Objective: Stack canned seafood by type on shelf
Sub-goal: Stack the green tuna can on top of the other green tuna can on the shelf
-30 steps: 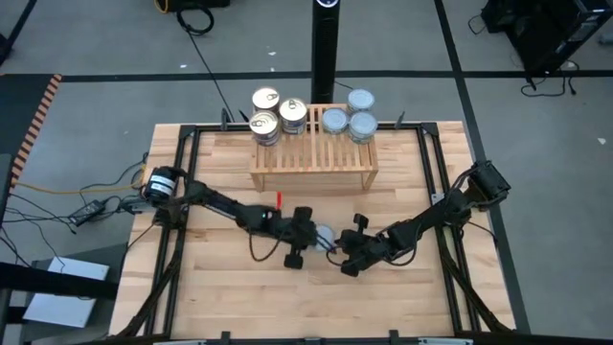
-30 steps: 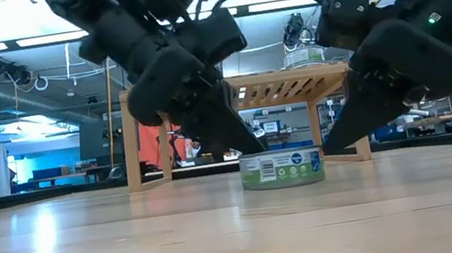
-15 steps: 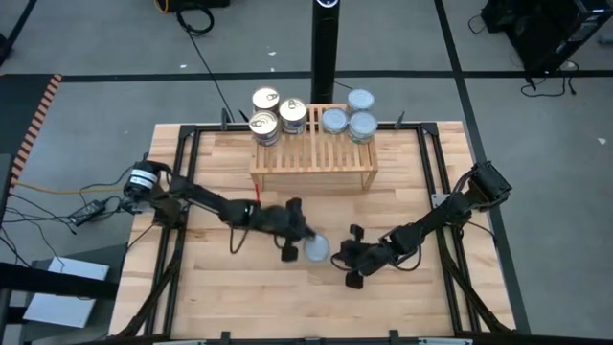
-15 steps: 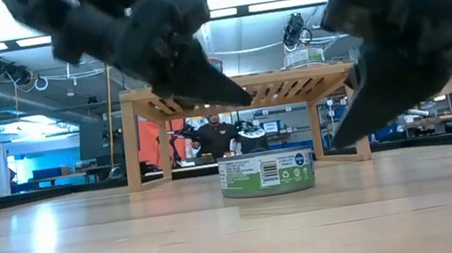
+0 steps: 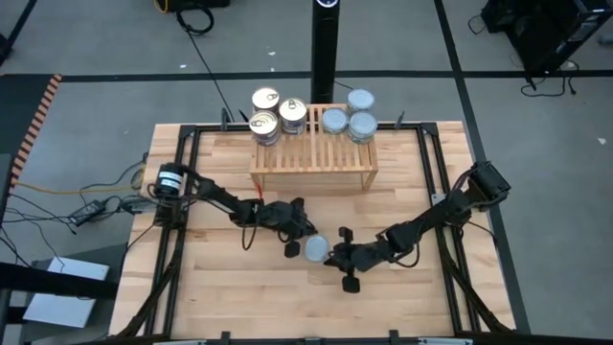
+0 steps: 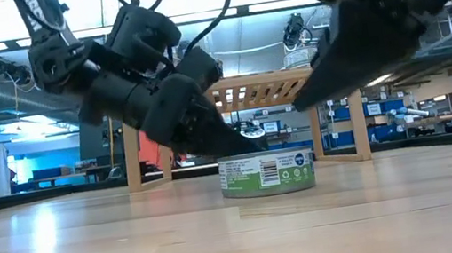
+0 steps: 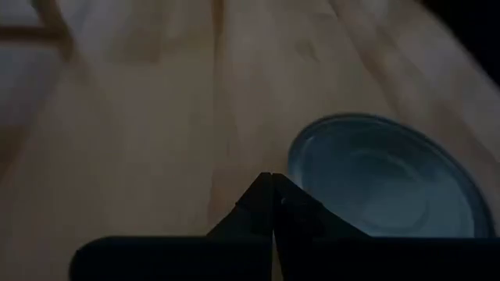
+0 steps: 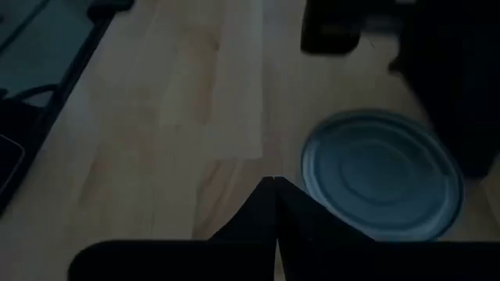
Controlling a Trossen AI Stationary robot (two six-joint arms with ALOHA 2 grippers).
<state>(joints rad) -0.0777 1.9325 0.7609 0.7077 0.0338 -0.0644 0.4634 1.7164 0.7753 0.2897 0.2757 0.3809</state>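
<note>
6 tins on shelf; 1 tin between clenched left claw, right claw.

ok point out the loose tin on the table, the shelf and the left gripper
loose tin point(image 5: 316, 249), high view, middle of lid
shelf point(image 5: 312, 153), high view, slatted top
left gripper point(image 5: 299, 233), high view, closed fingertips beside the tin

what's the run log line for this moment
left gripper: shut, beside tin | right gripper: shut, other side | tin: loose on table | shelf: three gold, three silver tins
</note>
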